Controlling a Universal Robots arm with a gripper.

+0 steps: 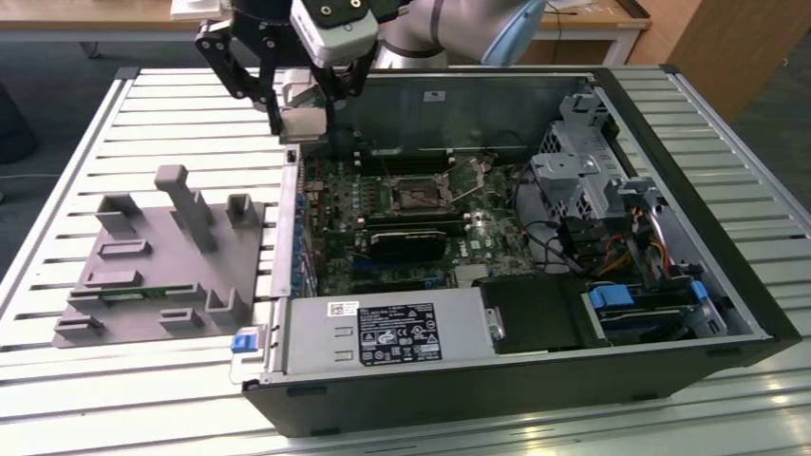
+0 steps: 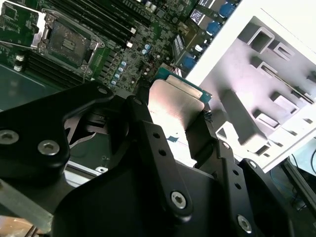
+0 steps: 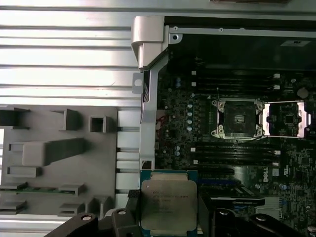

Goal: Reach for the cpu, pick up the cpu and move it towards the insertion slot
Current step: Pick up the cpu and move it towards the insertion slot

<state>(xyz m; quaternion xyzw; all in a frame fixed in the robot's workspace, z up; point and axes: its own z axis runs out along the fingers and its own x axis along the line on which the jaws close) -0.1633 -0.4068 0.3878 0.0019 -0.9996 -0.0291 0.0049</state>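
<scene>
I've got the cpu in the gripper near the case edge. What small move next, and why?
Probably a short carry further over the board toward the insertion slot. The gripper holds the cpu flat between its fingers, lifted, near the case wall beside the grey tray. The slot looks open, its frame swung aside.

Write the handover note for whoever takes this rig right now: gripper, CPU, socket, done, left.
Gripper: shut on the cpu, fingers on two opposite edges, metal top showing in both wrist views.
Position: in the exterior view the gripper hangs above the open PC case's far corner on that view's left, between the grey tray and the motherboard.
Insertion slot: open, empty, frame swung aside.
Done: reach, pick-up.
Left: the rest of the carry to the slot.
</scene>
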